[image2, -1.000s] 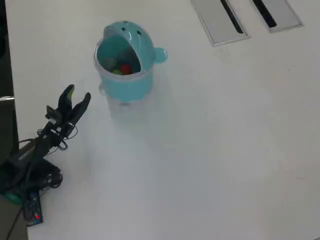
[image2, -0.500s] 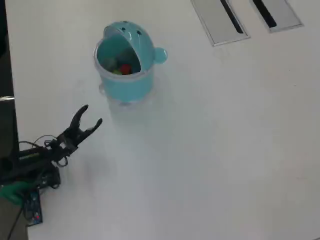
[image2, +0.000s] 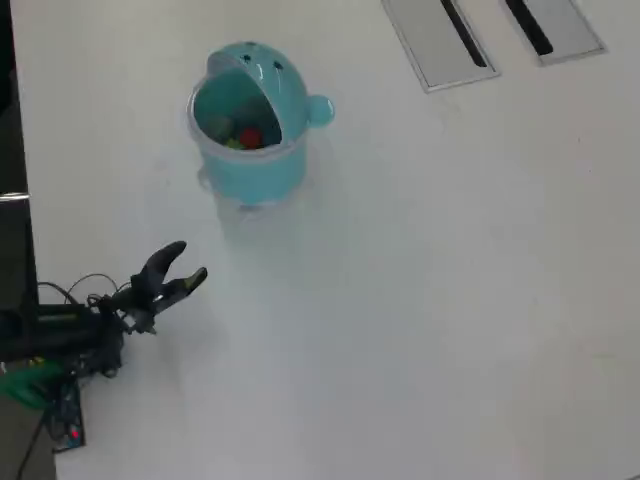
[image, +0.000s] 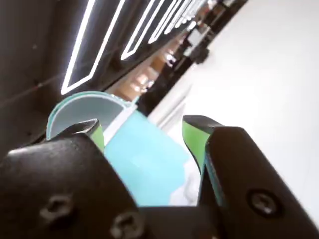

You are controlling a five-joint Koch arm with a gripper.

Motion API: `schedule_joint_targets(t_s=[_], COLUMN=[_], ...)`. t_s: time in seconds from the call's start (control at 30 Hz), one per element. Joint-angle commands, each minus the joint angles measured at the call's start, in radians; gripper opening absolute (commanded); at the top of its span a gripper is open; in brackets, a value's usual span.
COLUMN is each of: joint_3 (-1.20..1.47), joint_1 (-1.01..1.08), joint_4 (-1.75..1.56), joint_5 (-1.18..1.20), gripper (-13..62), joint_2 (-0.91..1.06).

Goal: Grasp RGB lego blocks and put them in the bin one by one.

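Note:
The turquoise whale-shaped bin (image2: 250,165) stands at the upper left of the white table in the overhead view. Inside it lie a red block (image2: 250,138) and a green block (image2: 233,143); the blue block is hard to make out in the bin's shadow. My gripper (image2: 186,265) sits low at the left, below the bin and well apart from it, its jaws open with nothing between them. In the wrist view the bin (image: 144,159) fills the gap between my green-padded fingers (image: 192,142), and the gripper (image: 142,129) is open.
Two grey slotted panels (image2: 440,40) (image2: 550,25) lie at the table's top edge. The arm's base and cables (image2: 60,345) crowd the lower left corner by the table's left edge. White tabletop (image2: 430,300) stretches to the right.
The gripper has swung down and away from the bin, lowering toward the arm's base. Its jaws have stayed open. The bin and the blocks inside have not moved.

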Motion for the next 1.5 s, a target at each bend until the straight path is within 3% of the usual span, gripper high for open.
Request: schedule_joint_targets(t_s=[0.0, 0.37, 0.63, 0.87, 1.47], joint_3=[0.003, 0.109, 0.109, 0.109, 0.109], joint_1=[0.014, 0.081, 0.167, 0.239, 0.235], joint_4=[-0.123, -0.15, -0.066, 0.13, 0.719], joint_5=[0.06, 0.221, 0.327, 0.459, 0.485], gripper=[29.3, 29.4, 33.8, 35.2, 35.8], joint_2=[0.072, 0.071, 0.071, 0.071, 0.063])
